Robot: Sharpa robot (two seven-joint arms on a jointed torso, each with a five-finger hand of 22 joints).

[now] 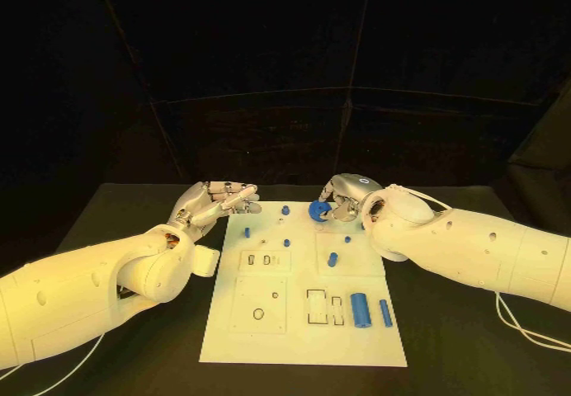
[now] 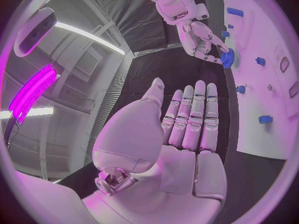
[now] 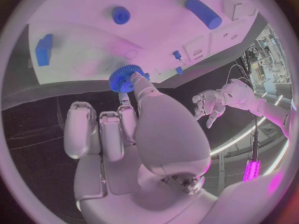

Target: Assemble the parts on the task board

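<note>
The white task board (image 1: 298,330) lies in the middle of the black table. My right hand (image 1: 342,200) hovers over its far edge and pinches a blue gear (image 1: 318,212) (image 3: 124,78) (image 2: 227,57) between thumb and a finger. My left hand (image 1: 220,202) (image 2: 187,119) is beside the board's far left corner, its fingers straight and apart, holding nothing. Two blue cylinders (image 1: 360,309) (image 1: 385,313) lie near the board's right edge. Small blue pegs (image 1: 285,210) (image 1: 287,243) (image 1: 247,233) stand on the far half, and a short blue piece (image 1: 333,259) lies mid-board.
Rectangular slots (image 1: 318,307) and an oval hole (image 1: 260,313) are cut in the board's near half. Black table surface (image 1: 464,346) runs along both sides of the board. A white cable (image 1: 524,326) trails at the right.
</note>
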